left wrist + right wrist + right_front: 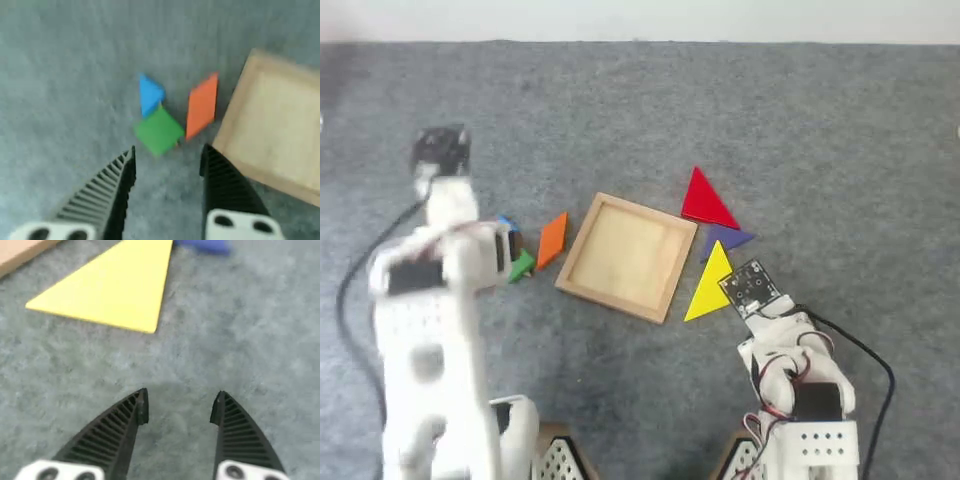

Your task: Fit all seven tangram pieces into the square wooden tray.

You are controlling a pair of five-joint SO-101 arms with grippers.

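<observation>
on grey carpet below a pale wall, left pincer and right pincer stand open.

I work at what looks like a robotics test bench, not a home or a shop. A grey felt-like mat covers the whole table and runs up to a pale bare strip along the top edge of the frame. My white plastic left arm and right arm stand at the lower edge, with a black cable trailing loose over the mat at lower right. What kind of building it stands in I cannot tell.
</observation>
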